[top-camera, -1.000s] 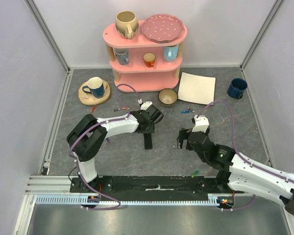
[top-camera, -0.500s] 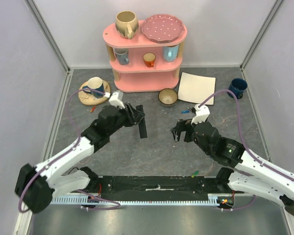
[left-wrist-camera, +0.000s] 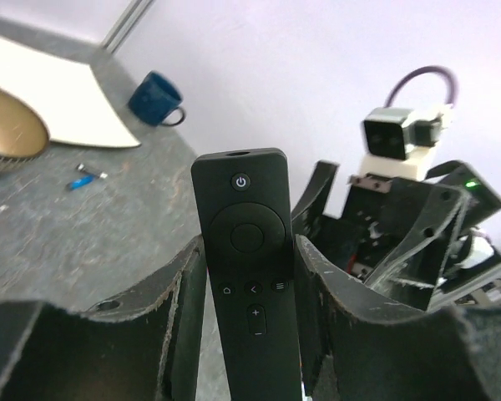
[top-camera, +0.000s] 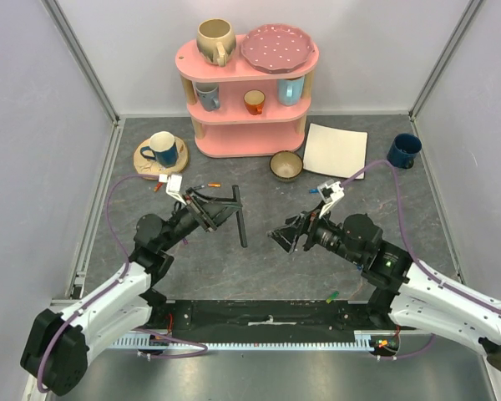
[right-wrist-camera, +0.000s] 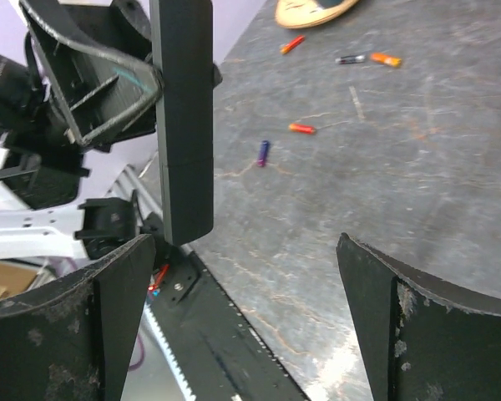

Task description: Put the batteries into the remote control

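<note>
Presenting remote control (left-wrist-camera: 249, 251), clamped in left gripper (top-camera: 224, 206), clear of table (right-wrist-camera: 417, 159).
Right gripper (top-camera: 282, 237) spread empty, facing it, probably for the rear cover (unclear); batteries (right-wrist-camera: 301, 128) lie loose.

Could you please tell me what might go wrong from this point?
The left pincer grips the remote by its narrow edges alone, off the table; a push from the right pincer could make it slip or pivot. The right pincer is open, empty and close to the left one, so the two might collide. The batteries lie loose on the table; being small and round, they may roll when picked.
</note>
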Controlling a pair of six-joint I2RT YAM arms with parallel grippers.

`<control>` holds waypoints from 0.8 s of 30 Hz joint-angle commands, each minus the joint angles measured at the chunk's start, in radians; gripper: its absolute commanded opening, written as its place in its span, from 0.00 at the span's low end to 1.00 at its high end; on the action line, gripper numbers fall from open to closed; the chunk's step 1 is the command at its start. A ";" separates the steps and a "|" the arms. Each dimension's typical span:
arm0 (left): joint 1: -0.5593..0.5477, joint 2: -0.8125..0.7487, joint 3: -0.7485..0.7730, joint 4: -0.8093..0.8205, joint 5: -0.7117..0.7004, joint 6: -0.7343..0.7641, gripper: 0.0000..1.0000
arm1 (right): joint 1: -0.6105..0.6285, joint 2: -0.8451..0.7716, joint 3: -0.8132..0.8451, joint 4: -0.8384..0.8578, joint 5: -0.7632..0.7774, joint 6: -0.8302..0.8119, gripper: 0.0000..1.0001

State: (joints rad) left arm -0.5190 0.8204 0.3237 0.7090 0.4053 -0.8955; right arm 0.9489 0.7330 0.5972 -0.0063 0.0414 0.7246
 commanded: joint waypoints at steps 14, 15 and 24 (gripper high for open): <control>0.043 0.167 -0.002 0.561 0.171 -0.250 0.02 | -0.004 0.198 -0.054 0.517 -0.299 0.139 0.98; 0.043 0.169 0.001 0.563 0.176 -0.252 0.02 | -0.004 0.206 -0.054 0.534 -0.302 0.139 0.97; 0.043 0.186 0.017 0.557 0.191 -0.266 0.02 | -0.006 0.299 -0.034 0.617 -0.350 0.151 0.92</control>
State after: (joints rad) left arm -0.4789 1.0039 0.2985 1.2076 0.5682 -1.1294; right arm 0.9470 1.0107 0.5198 0.5072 -0.2653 0.8646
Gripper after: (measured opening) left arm 0.476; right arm 0.928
